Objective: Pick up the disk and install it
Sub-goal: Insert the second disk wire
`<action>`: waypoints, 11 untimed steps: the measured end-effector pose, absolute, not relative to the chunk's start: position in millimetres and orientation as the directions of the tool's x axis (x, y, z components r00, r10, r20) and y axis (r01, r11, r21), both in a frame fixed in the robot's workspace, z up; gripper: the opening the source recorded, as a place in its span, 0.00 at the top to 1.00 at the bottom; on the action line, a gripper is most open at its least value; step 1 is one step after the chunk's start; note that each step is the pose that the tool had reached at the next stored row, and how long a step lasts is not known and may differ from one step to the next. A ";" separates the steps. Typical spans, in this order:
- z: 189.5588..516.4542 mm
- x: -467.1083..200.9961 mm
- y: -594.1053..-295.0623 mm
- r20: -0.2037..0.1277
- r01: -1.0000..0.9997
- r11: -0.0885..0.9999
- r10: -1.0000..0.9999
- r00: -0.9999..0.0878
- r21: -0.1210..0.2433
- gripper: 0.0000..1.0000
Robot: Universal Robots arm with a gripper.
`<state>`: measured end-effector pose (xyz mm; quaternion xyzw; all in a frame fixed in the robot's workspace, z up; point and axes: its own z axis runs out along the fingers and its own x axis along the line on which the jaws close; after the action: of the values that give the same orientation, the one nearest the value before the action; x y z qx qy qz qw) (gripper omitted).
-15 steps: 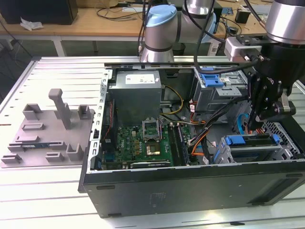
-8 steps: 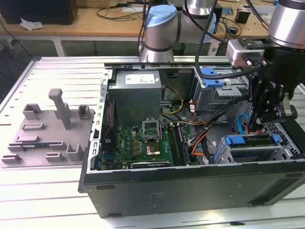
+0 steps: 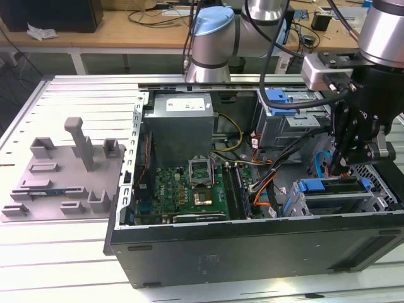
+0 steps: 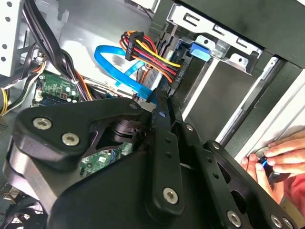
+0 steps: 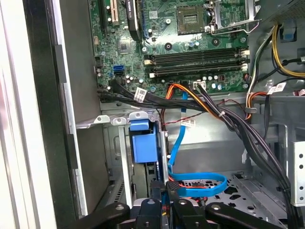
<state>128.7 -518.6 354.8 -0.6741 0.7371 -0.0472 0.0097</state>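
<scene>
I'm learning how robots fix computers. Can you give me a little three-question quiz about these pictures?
1. True or false: the gripper is down inside the open computer case.
2. In the exterior view, what stands on the table at the exterior view's left of the case? A) grey fixture block B) keyboard C) monitor
3. Fill in: in the second wrist view, a person's ____ holds a small black object.

Key: 1 true. 2 A, the grey fixture block. 3 hand.
</scene>
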 end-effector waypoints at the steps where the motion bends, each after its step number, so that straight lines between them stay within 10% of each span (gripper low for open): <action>1: 354.8 128.7 -519.3 0.049 -0.993 0.087 -0.995 -0.091 -0.083 0.84; 11: 354.8 128.7 -520.6 0.049 -0.993 0.087 -0.995 -0.091 -0.083 0.84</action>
<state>128.7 -520.6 354.8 -0.6741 0.7370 -0.0470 0.0099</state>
